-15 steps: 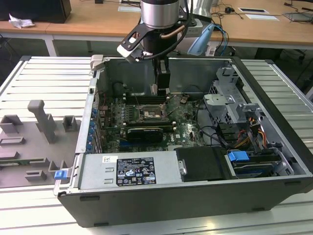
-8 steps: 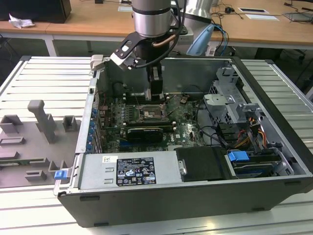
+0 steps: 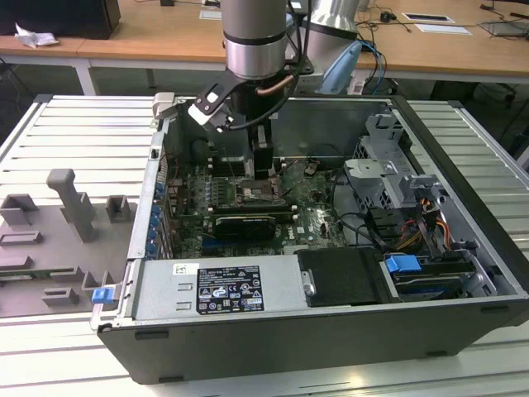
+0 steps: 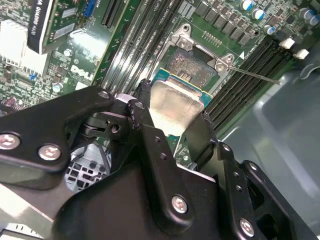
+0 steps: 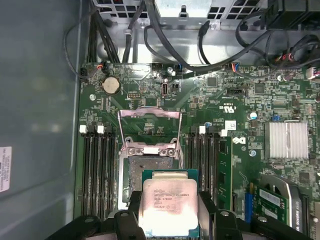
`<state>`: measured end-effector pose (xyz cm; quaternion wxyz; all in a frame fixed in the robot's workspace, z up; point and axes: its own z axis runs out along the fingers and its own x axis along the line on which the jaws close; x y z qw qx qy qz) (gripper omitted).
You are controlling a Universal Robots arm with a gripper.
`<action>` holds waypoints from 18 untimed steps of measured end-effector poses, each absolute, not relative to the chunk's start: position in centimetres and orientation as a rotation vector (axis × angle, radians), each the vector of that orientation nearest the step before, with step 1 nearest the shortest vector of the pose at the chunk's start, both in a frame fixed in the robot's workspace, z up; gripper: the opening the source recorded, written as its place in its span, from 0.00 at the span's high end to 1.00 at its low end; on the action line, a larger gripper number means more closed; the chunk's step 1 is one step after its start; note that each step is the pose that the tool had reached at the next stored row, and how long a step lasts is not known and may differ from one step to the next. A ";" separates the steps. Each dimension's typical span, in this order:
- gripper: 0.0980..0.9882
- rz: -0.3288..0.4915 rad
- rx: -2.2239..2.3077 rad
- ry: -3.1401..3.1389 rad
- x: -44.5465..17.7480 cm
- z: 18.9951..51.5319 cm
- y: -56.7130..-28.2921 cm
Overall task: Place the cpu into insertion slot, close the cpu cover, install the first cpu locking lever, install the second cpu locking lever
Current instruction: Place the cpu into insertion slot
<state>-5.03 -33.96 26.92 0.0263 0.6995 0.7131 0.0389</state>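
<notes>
One cpu is held by its sides between the two fingers of the one gripper, which is closed just onto it. The chip is hung partly over the one bare socket. The one cpu cover is seen flipped open just beside the socket.

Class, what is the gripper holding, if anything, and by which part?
The gripper holds the cpu by two opposite side edges, one finger on each, with its metal top left uncovered.

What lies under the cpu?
The open socket lies under the cpu, which the gripper holds over it. Part of the socket shows past the chip's edge; the rest is covered by the chip.
</notes>
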 end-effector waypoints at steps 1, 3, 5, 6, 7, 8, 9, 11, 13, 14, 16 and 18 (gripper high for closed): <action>0.52 0.120 2.161 2.204 -5.0 26.7 -33.9; 0.52 0.120 2.160 2.205 -5.0 26.3 -33.9; 0.52 0.120 2.159 2.206 -5.0 25.8 -33.8; 0.52 0.120 2.159 2.206 -5.0 25.6 -33.8; 0.52 0.120 2.159 2.207 -5.0 25.3 -33.8; 0.52 0.120 2.159 2.207 -5.0 25.1 -33.8; 0.52 0.120 2.158 2.207 -5.0 24.9 -33.8; 0.52 0.120 2.158 2.207 -5.0 24.7 -33.8; 0.52 0.120 2.158 2.206 -5.0 24.5 -33.8; 0.52 0.120 2.158 2.206 -5.0 24.4 -33.8; 0.52 0.120 2.158 2.206 -5.0 24.2 -33.8; 0.52 0.120 2.158 2.206 -5.0 23.8 -33.8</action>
